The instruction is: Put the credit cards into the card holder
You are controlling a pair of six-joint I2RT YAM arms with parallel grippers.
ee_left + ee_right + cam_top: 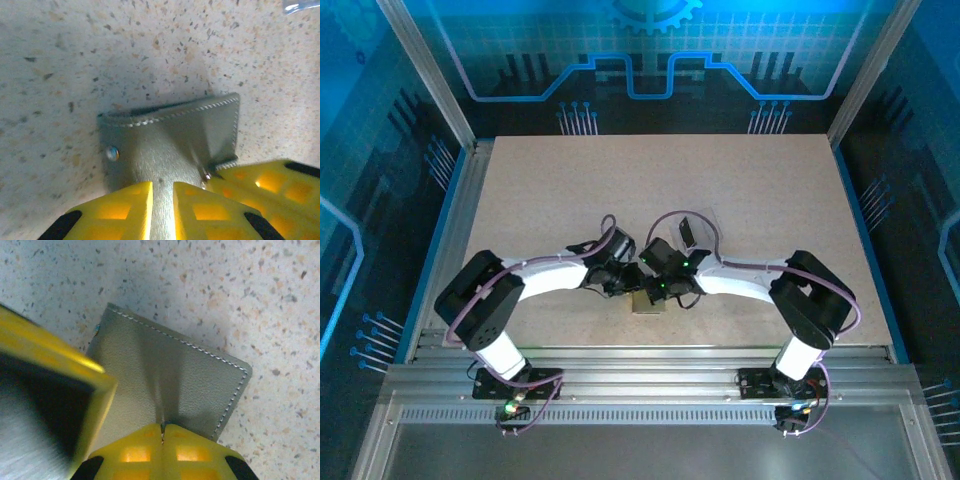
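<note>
Two arms meet over the speckled counter [770, 190] on my overhead feed, wrists nose to nose above the card holder [170, 375]; the grey case lies on the counter, midway across and nearer the front edge than the back; a clear plastic box [698, 228] sits a little behind the wrists and to their right, apart from the case; I make out a dark flat shape [688, 231] standing in that box, too small for me to name

Through the left wrist camera, the left claw [161, 189] has its two yellow fingers drawn close, a narrow slot between them; the grey, leather-like skin of the card holder runs straight up into that slot, so I read this claw as still closing on the near edge of the case; a line of white stitching [180, 114] borders the far and right sides of the case; a small round metal stud [112, 152] shows by its left edge; the right claw [162, 430] comes in from the right of that picture, its tip touching the near right corner of the case

Through the right wrist camera, that claw's fingers are pressed fully together, tips resting against the edge of the case; whether a thin flap is nipped between them I cannot tell; a yellow finger of the left claw crosses the left of that view, over the left part of the case
</note>
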